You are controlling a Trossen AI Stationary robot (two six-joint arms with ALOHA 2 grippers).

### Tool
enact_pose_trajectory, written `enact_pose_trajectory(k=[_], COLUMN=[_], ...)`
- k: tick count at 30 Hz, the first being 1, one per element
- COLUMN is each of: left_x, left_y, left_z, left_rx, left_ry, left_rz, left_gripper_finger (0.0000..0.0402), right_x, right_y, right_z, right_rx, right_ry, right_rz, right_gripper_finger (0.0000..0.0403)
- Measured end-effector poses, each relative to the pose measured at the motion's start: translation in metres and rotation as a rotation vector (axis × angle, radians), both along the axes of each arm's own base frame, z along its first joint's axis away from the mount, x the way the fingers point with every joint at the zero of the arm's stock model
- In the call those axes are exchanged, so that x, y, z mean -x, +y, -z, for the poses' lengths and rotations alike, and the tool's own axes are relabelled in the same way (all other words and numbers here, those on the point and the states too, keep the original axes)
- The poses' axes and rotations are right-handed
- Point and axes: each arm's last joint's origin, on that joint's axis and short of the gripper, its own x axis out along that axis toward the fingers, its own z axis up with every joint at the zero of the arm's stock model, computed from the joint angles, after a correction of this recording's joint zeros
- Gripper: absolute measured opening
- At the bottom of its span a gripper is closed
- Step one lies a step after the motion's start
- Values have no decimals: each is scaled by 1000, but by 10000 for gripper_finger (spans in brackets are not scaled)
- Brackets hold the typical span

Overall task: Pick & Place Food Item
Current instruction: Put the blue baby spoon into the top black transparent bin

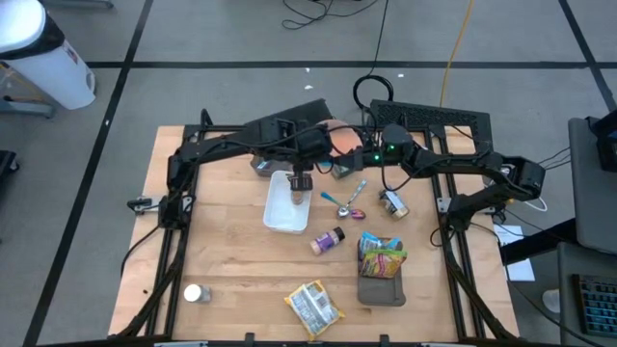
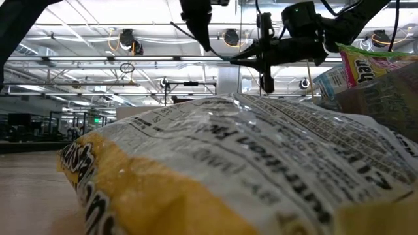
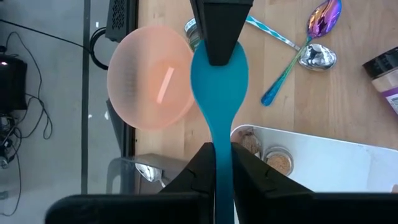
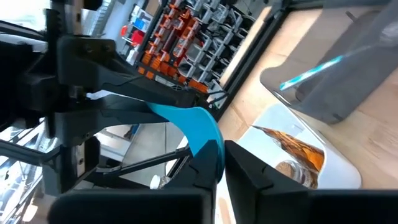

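Observation:
A blue spoon (image 3: 219, 93) hangs in the air between my two grippers, above the table's far middle. My left gripper (image 3: 222, 152) is shut on its handle. My right gripper (image 4: 217, 152), seen in the left wrist view as a dark wedge (image 3: 219, 56), is shut on its bowl end. Below stands a white tray (image 1: 286, 217) with brown food (image 3: 250, 140) and a small jar (image 3: 278, 160) in it. A pink bowl (image 3: 149, 78) rests on the table's far edge. My left gripper pinches the spoon's handle (image 3: 222, 134) between its two fingers, which slant down and close across the handle. The spoon is lifted clear, its bowl end away from the fingers. My right gripper has the tip of the spoon's bowl (image 4: 198, 127) between its two fingers, coming level from the table's right side.
Two shiny spoons (image 1: 347, 198), a jar (image 1: 393, 204), a spice bottle (image 1: 328, 239), a green snack bag (image 1: 381, 253) over a grey holder (image 1: 381, 289), a yellow snack bag (image 1: 313, 306) and a small jar (image 1: 196, 293) lie on the table. A keyboard (image 1: 434, 118) sits at the far right.

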Motion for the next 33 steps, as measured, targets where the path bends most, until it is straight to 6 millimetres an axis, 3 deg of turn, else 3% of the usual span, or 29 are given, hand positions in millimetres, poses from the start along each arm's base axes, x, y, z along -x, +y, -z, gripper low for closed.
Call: enact_pose_trajectory(k=[11, 17, 25, 33], left_x=[1, 9, 46, 105], left_y=[0, 5, 32, 66], left_z=[0, 1, -29, -68], left_rx=[1, 30, 114, 162], left_ry=[4, 63, -9, -170], left_rz=[-4, -17, -192, -373], left_gripper_finger=[28, 28, 28, 28], right_x=[0, 6, 19, 19], right_y=[-1, -13, -33, -34], right_z=[-6, -9, -10, -10], right_rx=[37, 44, 22, 0], right_ry=[-53, -80, -89, -87], right_rz=[-1, 27, 57, 51], right_gripper_finger=[123, 164, 177, 171])
